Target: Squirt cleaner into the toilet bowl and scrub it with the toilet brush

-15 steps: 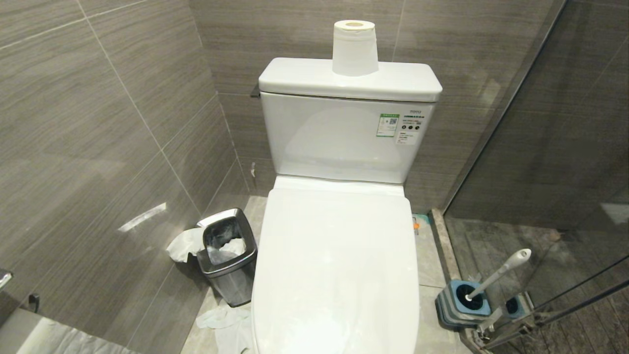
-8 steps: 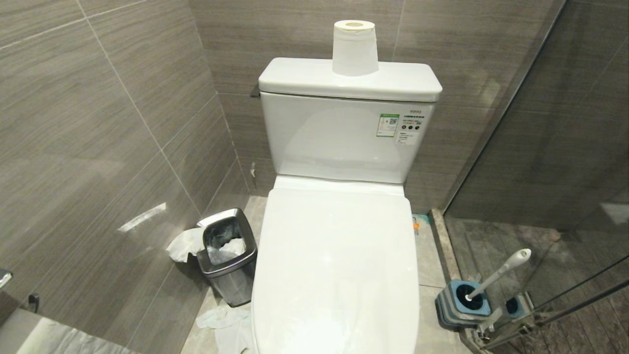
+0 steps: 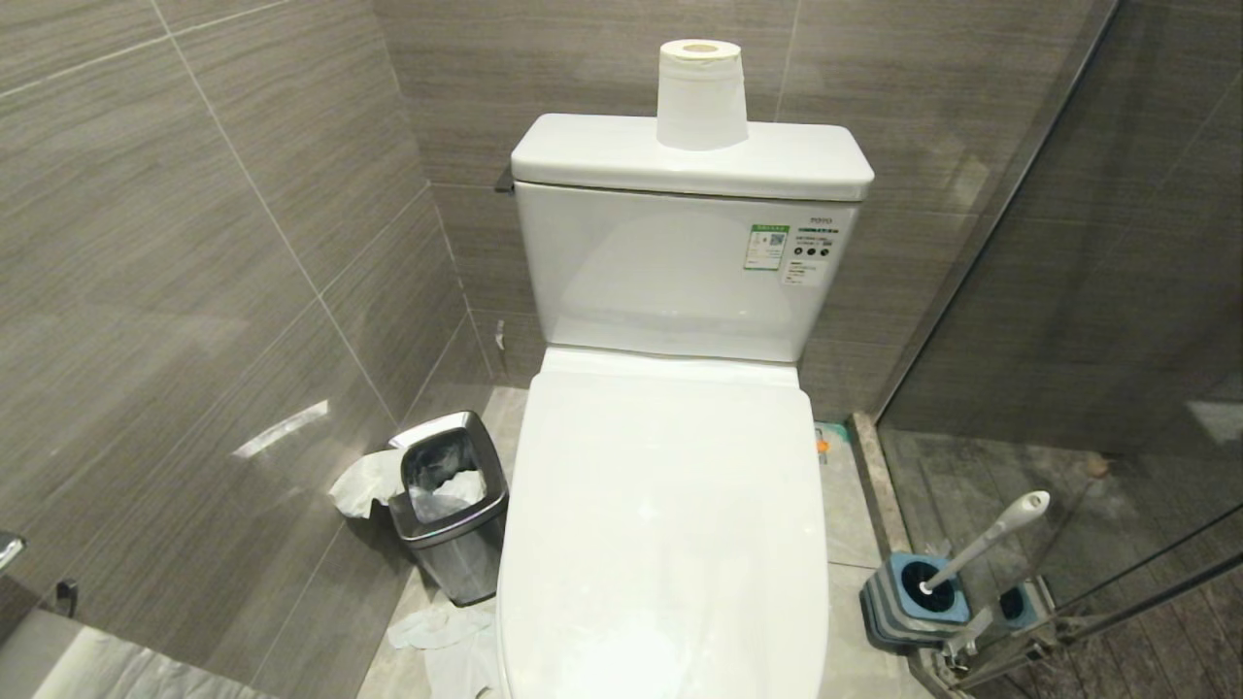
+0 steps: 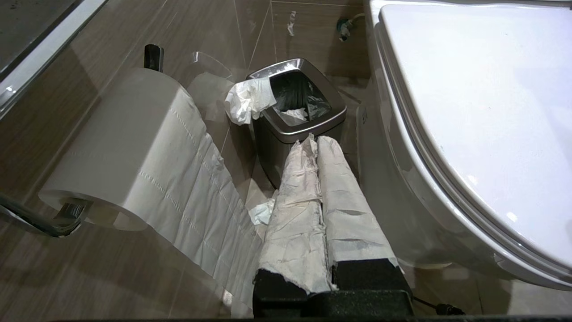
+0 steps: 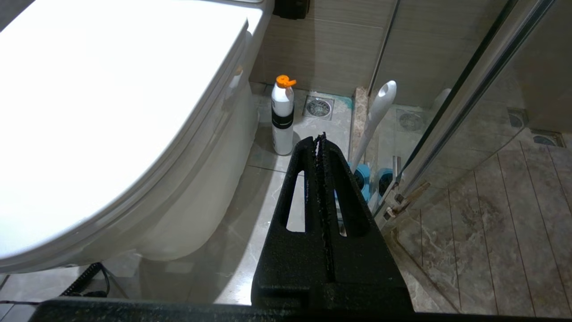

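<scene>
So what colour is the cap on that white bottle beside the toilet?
Orange, on the white plastic bottle with a black band; clearest in the right wrist view.

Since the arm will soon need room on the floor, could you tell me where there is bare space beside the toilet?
Bare tile lies between the toilet and the glass door, bordered by the white bottle and the toilet brush in its holder. The other side is crowded: the waste bin, crumpled tissue and the hanging paper roll.

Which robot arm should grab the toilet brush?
The right arm, probably. The right gripper hangs shut on the side where the toilet brush stands in its holder. The left gripper, shut, faces the waste bin on the other side of the toilet.
</scene>
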Motion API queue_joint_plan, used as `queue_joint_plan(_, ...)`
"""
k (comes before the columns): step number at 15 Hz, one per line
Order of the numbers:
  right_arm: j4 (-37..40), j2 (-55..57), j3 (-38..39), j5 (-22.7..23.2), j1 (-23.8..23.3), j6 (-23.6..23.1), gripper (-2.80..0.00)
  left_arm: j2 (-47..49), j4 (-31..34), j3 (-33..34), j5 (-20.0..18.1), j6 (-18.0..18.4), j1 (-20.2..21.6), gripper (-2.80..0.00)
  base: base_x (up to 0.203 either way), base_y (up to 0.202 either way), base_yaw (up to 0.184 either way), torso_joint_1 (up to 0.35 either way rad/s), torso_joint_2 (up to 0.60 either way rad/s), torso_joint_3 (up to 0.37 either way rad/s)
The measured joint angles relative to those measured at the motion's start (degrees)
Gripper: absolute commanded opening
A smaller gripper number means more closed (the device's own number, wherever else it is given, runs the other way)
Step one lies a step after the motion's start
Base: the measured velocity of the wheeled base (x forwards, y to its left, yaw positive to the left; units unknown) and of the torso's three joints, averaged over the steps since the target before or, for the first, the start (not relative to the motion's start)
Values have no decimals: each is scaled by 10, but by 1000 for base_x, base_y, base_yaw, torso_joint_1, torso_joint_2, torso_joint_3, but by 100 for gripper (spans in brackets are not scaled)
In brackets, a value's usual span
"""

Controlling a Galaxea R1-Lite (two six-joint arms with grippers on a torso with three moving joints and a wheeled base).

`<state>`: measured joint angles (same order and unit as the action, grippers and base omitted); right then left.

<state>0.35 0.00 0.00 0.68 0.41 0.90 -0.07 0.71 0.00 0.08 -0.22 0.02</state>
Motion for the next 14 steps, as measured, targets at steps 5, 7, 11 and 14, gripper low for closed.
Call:
queue_joint_plan(5, 0, 0, 0, 0, 0, 0, -280, 0, 0, 0, 0, 0, 0, -280, 0, 0, 0, 0, 0, 0)
queue_joint_plan(7, 0, 0, 0, 0, 0, 0, -280, 0, 0, 0, 0, 0, 0, -280, 0, 0, 0, 0, 0, 0)
queue_joint_plan(11, 0, 0, 0, 0, 0, 0, -280, 0, 0, 0, 0, 0, 0, -280, 0, 0, 0, 0, 0, 0)
queue_joint_plan(14, 0, 0, 0, 0, 0, 0, -280, 0, 0, 0, 0, 0, 0, -280, 0, 0, 0, 0, 0, 0)
